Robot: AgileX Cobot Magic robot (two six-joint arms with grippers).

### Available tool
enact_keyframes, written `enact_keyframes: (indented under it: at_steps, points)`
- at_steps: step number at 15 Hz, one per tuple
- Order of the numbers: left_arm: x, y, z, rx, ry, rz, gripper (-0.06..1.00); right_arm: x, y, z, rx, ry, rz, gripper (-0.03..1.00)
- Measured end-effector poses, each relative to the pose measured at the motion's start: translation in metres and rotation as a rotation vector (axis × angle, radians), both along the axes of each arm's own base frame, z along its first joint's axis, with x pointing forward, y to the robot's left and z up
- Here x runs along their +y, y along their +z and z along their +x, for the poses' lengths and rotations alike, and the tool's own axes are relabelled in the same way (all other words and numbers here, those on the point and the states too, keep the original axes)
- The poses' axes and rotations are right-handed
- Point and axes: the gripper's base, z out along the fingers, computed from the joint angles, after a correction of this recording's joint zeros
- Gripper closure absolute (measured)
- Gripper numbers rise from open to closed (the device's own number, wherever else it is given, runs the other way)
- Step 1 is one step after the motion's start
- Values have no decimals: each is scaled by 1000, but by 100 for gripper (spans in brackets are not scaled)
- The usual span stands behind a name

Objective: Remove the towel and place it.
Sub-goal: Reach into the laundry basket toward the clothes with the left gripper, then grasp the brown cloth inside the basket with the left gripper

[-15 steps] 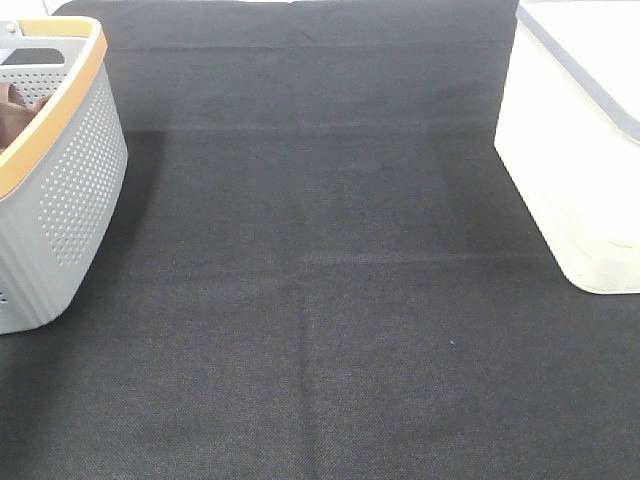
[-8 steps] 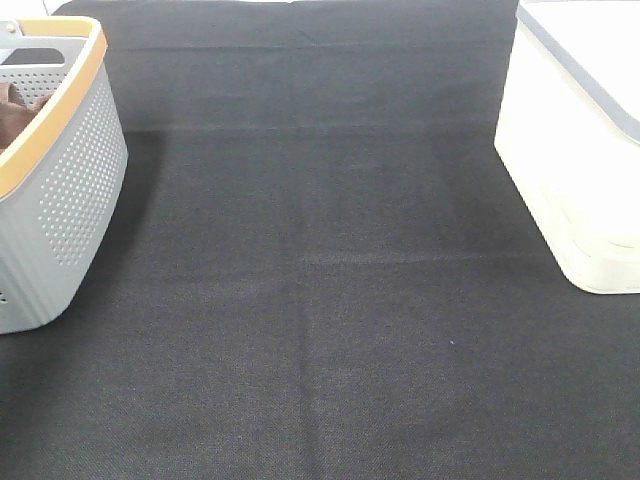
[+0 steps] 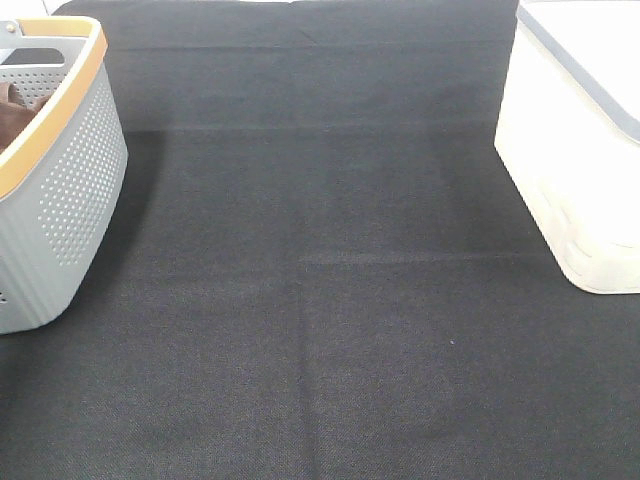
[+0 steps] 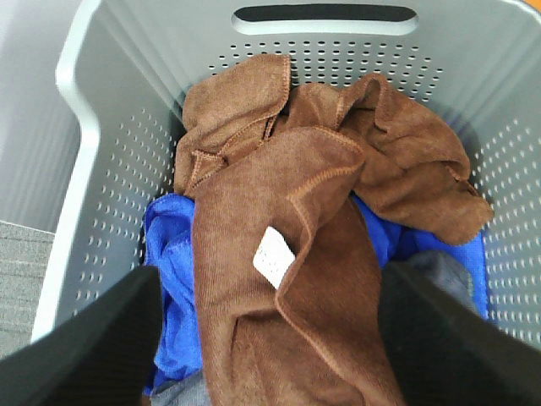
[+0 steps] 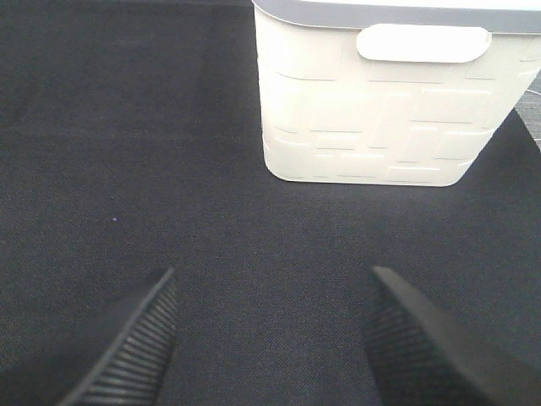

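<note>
The reddish-brown towel [image 4: 313, 211] lies crumpled in the grey perforated basket [image 4: 118, 169], on top of a blue cloth [image 4: 169, 254]. Its small white tag [image 4: 274, 257] faces up. My left gripper [image 4: 270, 355] is open above the basket, one finger on each side of the towel, and I cannot tell whether it touches. In the exterior high view only a sliver of the towel [image 3: 10, 110] shows inside the basket [image 3: 70, 180] at far left. My right gripper [image 5: 270, 338] is open and empty above the black mat.
A white bin [image 3: 575, 150] with a grey rim stands at the right; it also shows in the right wrist view [image 5: 380, 101]. A black mat [image 3: 320, 300] covers the table between basket and bin. Neither arm shows in the exterior high view.
</note>
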Motion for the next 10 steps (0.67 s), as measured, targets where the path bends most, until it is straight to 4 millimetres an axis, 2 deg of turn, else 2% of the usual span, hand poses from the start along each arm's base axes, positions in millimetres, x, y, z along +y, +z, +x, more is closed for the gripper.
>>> enact_keyframes:
  at_steps: [5,6,10]
  points:
    - [4,-18,34,84,19,-5,25,0,0,0,0,0,0,36]
    - [4,-18,34,84,19,-5,25,0,0,0,0,0,0,36]
    - [6,-41,56,181,37,-18,25,0,0,0,0,0,0,36]
